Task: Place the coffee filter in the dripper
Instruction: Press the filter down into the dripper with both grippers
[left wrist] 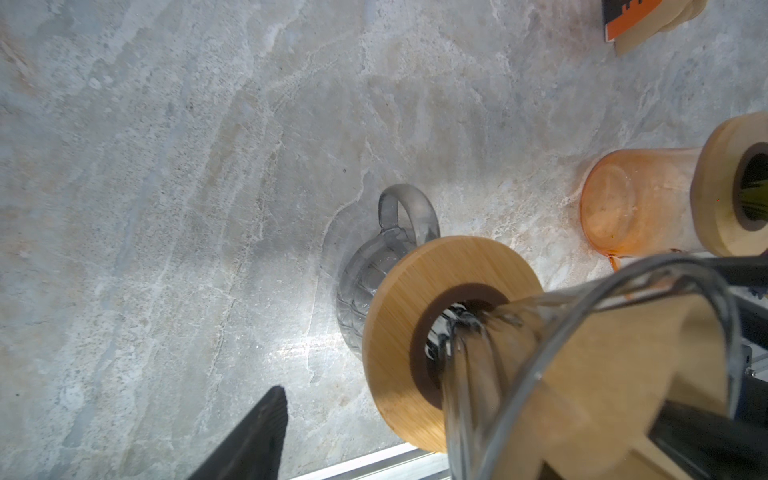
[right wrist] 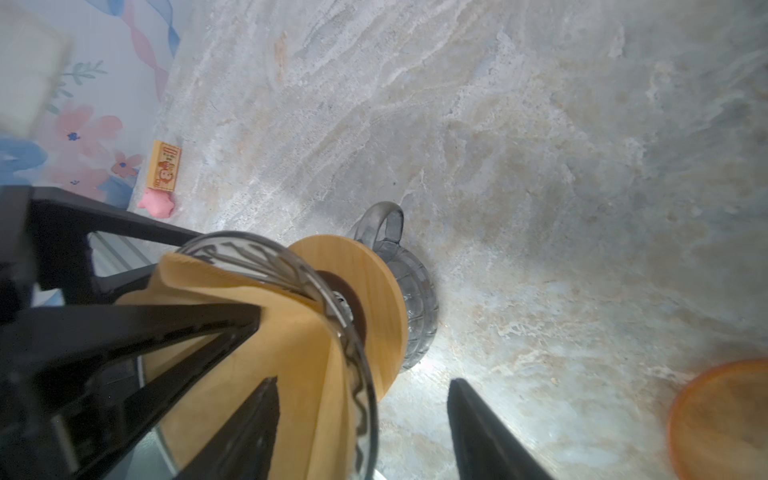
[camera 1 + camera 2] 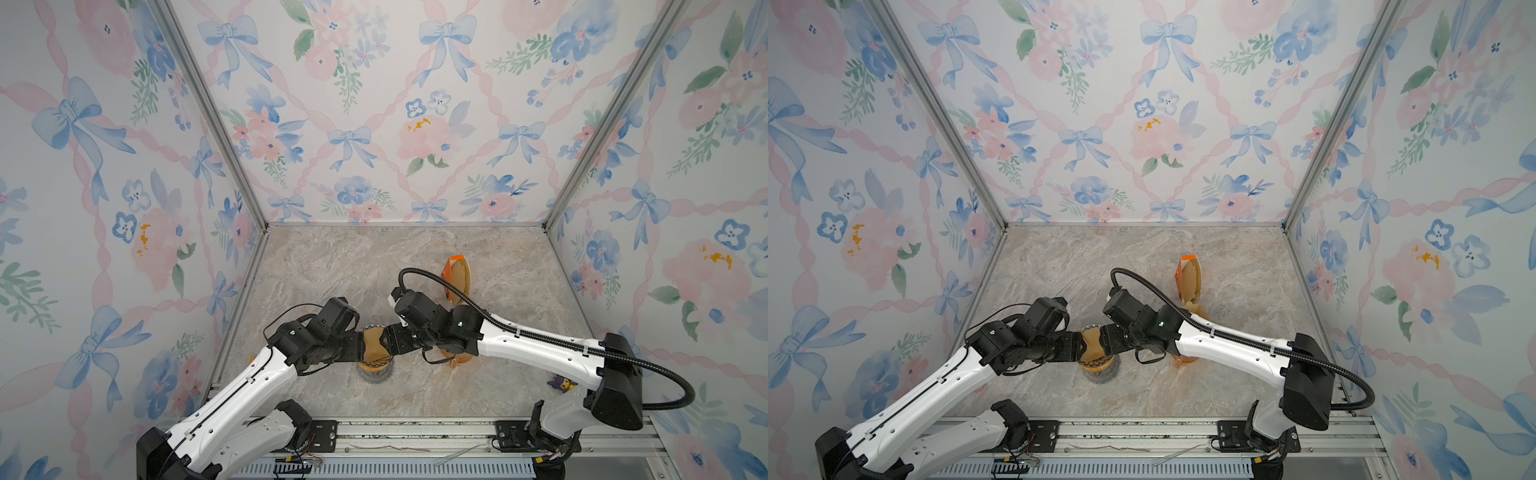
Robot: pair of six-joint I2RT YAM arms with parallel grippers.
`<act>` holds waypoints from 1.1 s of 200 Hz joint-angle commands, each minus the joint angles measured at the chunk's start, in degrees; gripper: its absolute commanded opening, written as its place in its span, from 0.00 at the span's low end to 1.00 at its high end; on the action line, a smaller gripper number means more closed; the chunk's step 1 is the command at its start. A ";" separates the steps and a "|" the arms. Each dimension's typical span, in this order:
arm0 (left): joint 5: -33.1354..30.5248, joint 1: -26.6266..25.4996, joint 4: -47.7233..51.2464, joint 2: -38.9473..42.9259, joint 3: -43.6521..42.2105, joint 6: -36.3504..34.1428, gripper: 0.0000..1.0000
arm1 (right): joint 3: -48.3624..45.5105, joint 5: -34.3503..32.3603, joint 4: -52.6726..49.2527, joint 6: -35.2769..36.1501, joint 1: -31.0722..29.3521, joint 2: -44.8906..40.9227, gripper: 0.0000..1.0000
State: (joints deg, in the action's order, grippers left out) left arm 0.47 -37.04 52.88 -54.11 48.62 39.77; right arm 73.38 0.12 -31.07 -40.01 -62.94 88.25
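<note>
The dripper [image 3: 376,362] is a clear glass cone with a wooden ring [image 1: 395,332], standing on a clear glass server [image 2: 417,316] near the table's front. The brown paper coffee filter [image 3: 375,344] [image 3: 1094,348] sits inside the cone, with its edge sticking up above the glass rim [image 2: 291,349]. My left gripper [image 3: 365,347] [image 1: 469,411] and right gripper [image 3: 387,340] [image 2: 362,384] meet over it from opposite sides. Both are open. Each has one finger inside the filter and the other outside the glass wall, apart from it.
An orange glass [image 1: 636,203] with a second wooden ring [image 1: 723,187] stands just right of the dripper, under my right arm [image 3: 457,358]. An orange filter pack [image 3: 457,278] stands further back. A wooden block [image 2: 164,171] and a pink toy [image 2: 157,203] lie by the left wall.
</note>
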 commanded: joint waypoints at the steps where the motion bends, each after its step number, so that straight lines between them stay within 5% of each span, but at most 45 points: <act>1: 0.23 0.37 0.82 -0.21 0.58 0.96 0.69 | 2.39 3.09 0.06 1.34 0.69 -0.11 0.69; 91: 1.06 0.74 0.81 -0.19 2.60 0.75 0.71 | 5.72 -2.70 -7.37 1.25 -2.88 6.23 0.70; 220: 2.69 3.55 -0.59 -3.36 5.02 -0.91 0.76 | 8.01 -2.34 -10.06 2.97 -4.04 11.20 0.70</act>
State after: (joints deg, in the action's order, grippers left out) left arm 2.87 -34.09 52.80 -56.62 52.42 39.68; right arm 79.81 -1.76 -39.11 -38.02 -66.50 98.54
